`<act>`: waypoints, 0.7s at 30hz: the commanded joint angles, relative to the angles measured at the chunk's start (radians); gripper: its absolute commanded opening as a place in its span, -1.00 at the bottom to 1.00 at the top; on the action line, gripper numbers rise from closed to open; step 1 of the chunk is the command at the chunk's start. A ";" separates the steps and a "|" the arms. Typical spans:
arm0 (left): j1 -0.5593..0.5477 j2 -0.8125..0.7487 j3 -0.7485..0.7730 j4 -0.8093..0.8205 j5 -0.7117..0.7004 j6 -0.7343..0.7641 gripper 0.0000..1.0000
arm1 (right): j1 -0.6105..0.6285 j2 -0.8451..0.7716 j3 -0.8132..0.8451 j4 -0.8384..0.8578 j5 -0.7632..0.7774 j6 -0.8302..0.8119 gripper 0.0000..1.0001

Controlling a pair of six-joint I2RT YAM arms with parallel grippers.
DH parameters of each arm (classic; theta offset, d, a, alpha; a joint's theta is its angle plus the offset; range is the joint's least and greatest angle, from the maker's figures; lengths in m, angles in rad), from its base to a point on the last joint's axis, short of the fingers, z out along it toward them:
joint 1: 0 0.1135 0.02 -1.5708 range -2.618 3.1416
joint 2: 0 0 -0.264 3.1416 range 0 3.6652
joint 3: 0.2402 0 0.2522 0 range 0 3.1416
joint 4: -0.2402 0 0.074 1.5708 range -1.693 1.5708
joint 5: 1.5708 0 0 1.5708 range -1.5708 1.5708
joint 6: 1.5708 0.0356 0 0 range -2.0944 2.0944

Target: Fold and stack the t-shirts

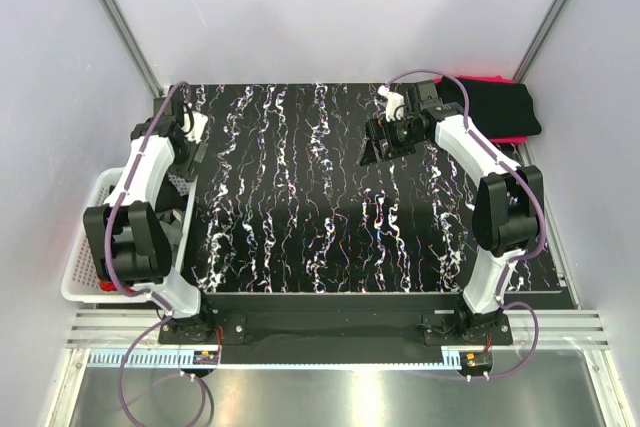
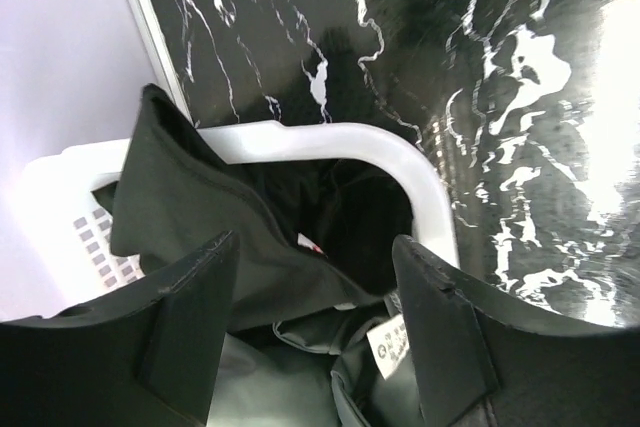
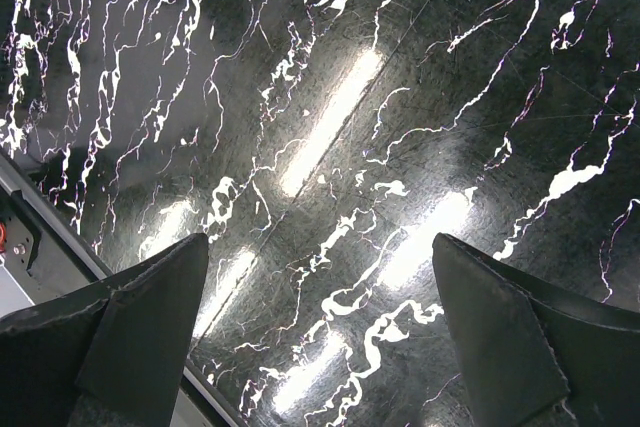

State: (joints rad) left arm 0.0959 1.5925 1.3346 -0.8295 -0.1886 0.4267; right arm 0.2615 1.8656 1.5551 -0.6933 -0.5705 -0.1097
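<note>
Hovering my released left end effector over heaped black cloth t-shirts in white slatted plastic basket, I risk pinching two together.

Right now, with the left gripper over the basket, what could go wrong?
The open left gripper hangs over a black shirt overlapping a grey shirt; it may grab both. The basket rim beside one finger could snag. The right arm, close to the folded stack, might nudge it.

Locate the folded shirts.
In the top view, the folded black t-shirt lies on a red t-shirt at the far right corner of the table.
</note>
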 commanded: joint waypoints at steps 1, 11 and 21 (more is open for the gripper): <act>0.016 0.036 0.028 0.024 -0.048 0.024 0.35 | 0.002 -0.026 0.005 0.003 -0.029 -0.012 1.00; 0.034 0.089 0.014 0.038 -0.135 0.020 -0.29 | 0.001 -0.005 0.025 -0.011 -0.029 -0.036 0.99; 0.036 -0.092 0.032 0.006 -0.065 -0.002 -1.00 | 0.001 0.014 0.023 -0.014 -0.045 -0.039 0.99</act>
State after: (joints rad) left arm 0.1268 1.6451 1.3231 -0.8234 -0.2943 0.4404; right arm 0.2611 1.8751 1.5555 -0.7036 -0.5961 -0.1314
